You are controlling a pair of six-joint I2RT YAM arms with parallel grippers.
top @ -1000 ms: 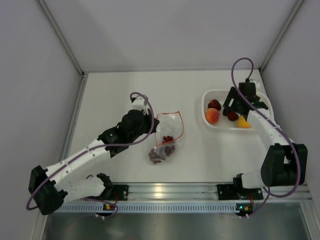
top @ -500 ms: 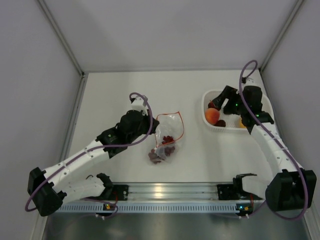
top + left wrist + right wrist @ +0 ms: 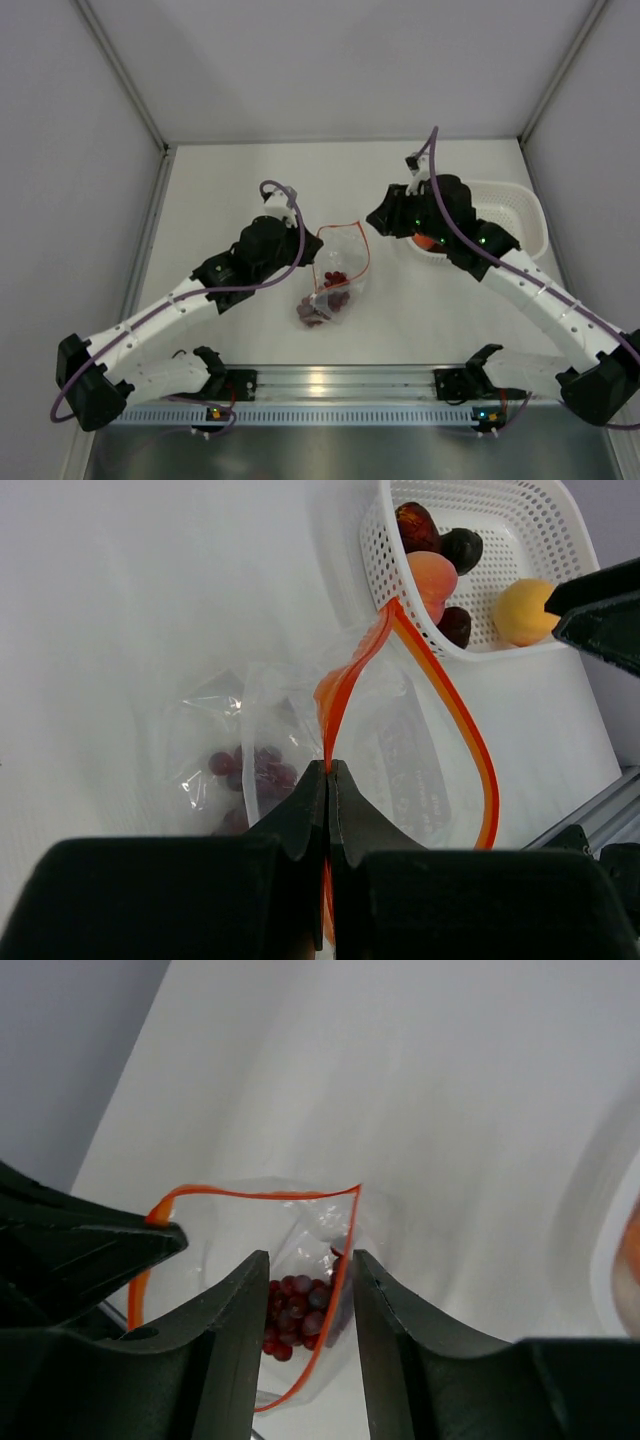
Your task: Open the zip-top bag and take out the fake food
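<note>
Crinkly plastic makes the bag [image 3: 338, 262], at 9 o'clock of the basket [image 3: 518, 203], light and limp, so the left gripper [image 3: 328, 780] clamps its zip strip [image 3: 442, 692] while the right gripper [image 3: 305, 1260], fingers [image 3: 232, 1360] apart, should pinch the opposite lip.

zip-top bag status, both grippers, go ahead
Left gripper shut on zip-top bag rim, mouth held open. Right gripper open, above the mouth. Grape bunch inside. Nothing blocking the opening.
</note>
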